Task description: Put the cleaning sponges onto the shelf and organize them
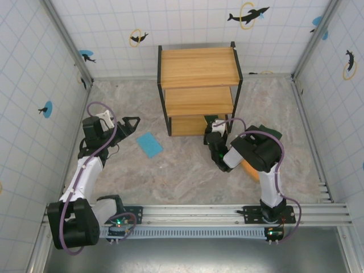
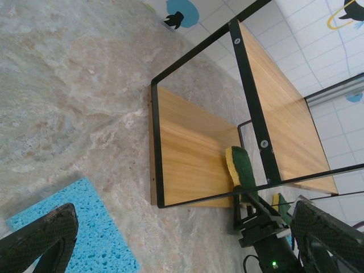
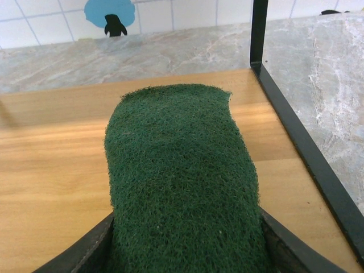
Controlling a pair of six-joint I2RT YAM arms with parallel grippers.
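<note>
My right gripper [image 3: 182,253] is shut on a dark green sponge [image 3: 182,176] with yellow backing [image 2: 231,164], holding it on edge over the lowest board [image 3: 51,170] of the wooden shelf [image 1: 198,67]. From above, the right gripper [image 1: 211,125] sits at that bottom tier's front right. A light blue sponge [image 1: 149,144] lies flat on the floor left of the shelf. My left gripper [image 1: 131,124] hovers open just left of this blue sponge [image 2: 74,227], nothing between its fingers [image 2: 40,239]. A second green and yellow sponge [image 2: 282,203] lies beyond the right gripper. An orange sponge [image 1: 250,169] peeks out under the right arm.
The black metal frame [image 2: 250,96] edges every tier, and a post [image 3: 259,31] stands just right of the held sponge. Tiled walls with dolphin stickers [image 1: 248,14] enclose the marble floor [image 1: 182,170]. The right arm [image 1: 259,151] covers some floor in front and to the right of the shelf.
</note>
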